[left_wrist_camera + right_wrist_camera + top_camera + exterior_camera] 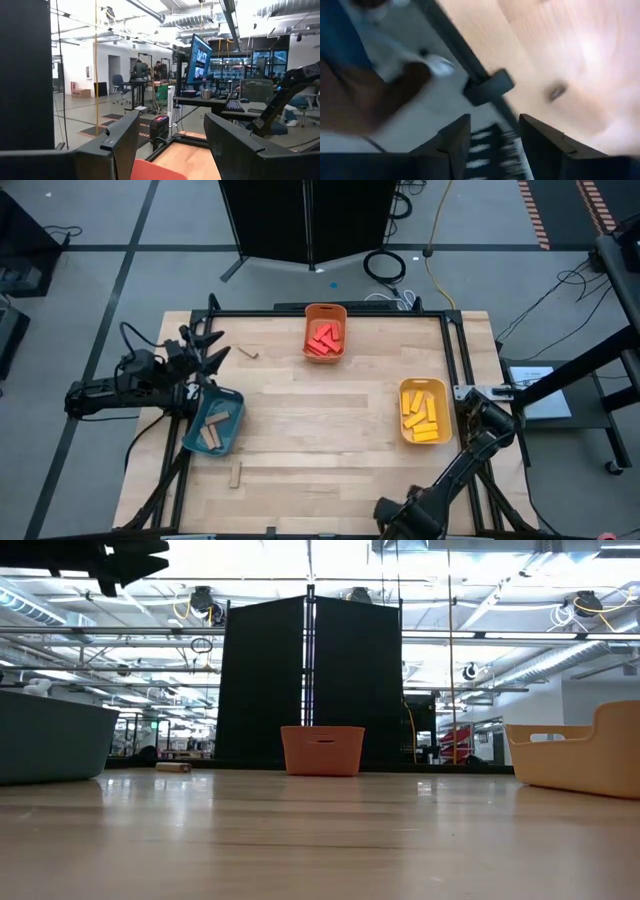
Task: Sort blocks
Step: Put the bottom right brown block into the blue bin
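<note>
Red blocks fill the orange bin [325, 332] at the far edge, yellow blocks lie in the yellow bin [424, 410] on the right, and tan blocks lie in the teal bin [213, 423] on the left. One loose tan block [247, 352] lies flat near the far left corner and shows in the low view [173, 767]. Another tan block [236, 473] lies flat near the near edge. My left gripper [212, 350] [172, 120] hovers open and empty above the table, just beyond the teal bin's far end. My right gripper [492, 122] is open and empty at the table's near edge.
A dark metal frame [455, 350] runs around the tabletop. The bare wood between the three bins [320, 420] holds nothing. In the low view the teal bin [50, 735], orange bin [322, 750] and yellow bin [580, 750] stand on the table.
</note>
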`<state>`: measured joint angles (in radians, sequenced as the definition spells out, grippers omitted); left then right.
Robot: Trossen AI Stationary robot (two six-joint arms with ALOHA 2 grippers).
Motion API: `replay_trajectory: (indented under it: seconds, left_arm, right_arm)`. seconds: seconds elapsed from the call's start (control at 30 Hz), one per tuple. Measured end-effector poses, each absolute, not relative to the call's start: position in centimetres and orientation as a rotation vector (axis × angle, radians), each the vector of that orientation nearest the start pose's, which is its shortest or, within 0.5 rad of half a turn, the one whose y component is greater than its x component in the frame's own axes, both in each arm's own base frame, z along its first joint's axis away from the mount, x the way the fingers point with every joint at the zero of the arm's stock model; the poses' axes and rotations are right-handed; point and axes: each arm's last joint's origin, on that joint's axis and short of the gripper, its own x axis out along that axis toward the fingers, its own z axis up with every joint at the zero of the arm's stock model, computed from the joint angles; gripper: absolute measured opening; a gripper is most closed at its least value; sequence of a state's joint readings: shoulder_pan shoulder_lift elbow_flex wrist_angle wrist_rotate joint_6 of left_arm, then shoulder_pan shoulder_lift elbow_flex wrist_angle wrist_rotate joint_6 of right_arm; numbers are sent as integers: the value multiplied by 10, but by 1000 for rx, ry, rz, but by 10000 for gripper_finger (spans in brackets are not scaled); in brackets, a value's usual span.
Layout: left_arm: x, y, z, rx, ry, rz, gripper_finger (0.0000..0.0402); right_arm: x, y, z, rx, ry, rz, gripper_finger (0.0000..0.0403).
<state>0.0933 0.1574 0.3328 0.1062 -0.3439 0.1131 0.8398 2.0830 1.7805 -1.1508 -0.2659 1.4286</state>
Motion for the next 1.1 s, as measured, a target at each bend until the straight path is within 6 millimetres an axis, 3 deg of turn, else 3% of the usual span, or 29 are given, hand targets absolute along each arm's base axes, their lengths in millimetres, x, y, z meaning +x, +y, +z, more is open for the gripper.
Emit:
replay_trajectory:
  seconds: [0.17,0.43,0.67,1.1]
  left_arm:
    - [80,17,275,72,-276,450,219]
    - [80,17,274,70,-271,448,219]
    - [80,16,274,76,-272,417,219]
    - [80,16,274,78,-270,415,219]
  right_arm:
    - [258,306,212,163,1769,104,160]
    - [224,299,182,-129,1910,166,160]
    - [207,301,164,-199,1925,192,160]
    - [206,302,151,-159,1893,196,160]
